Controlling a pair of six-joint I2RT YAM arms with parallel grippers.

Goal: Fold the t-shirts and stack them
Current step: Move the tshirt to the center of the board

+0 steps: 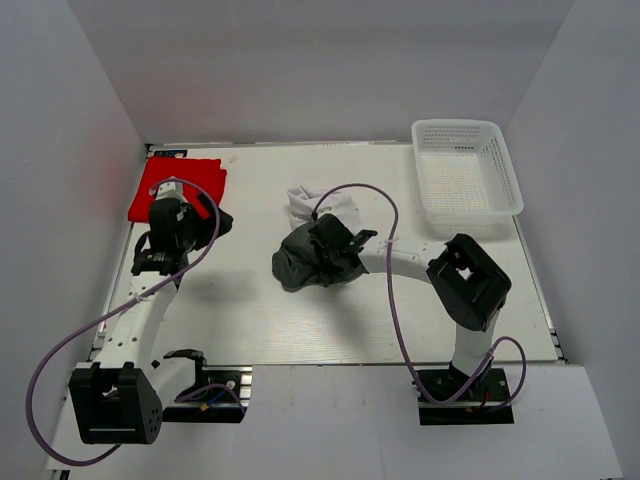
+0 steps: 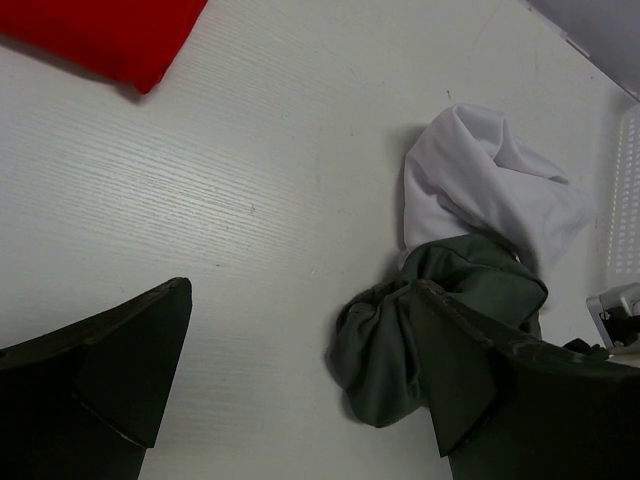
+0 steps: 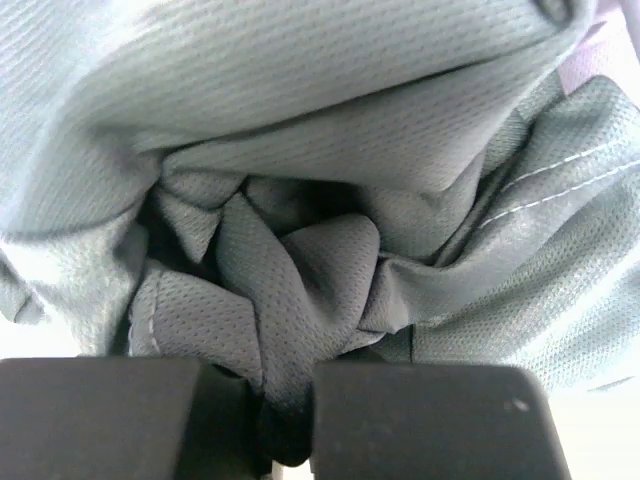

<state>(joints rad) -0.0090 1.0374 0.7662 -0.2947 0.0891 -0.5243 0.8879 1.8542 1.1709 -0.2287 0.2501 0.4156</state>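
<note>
The dark grey t-shirt (image 1: 300, 262) lies crumpled at the table's middle. My right gripper (image 1: 328, 252) is shut on a fold of it; the grey mesh cloth (image 3: 300, 280) fills the right wrist view, pinched between the fingers (image 3: 420, 420). The white t-shirt (image 1: 310, 205) lies bunched just behind the grey one, touching it; both show in the left wrist view, white (image 2: 480, 190) and grey (image 2: 400, 350). The red t-shirt (image 1: 175, 185) lies folded flat at the far left, its corner also in the left wrist view (image 2: 110, 35). My left gripper (image 1: 205, 218) is open and empty beside the red shirt.
A white plastic lattice basket (image 1: 465, 165) stands at the back right. The table (image 1: 260, 320) has grey walls on three sides. Purple cables loop over both arms.
</note>
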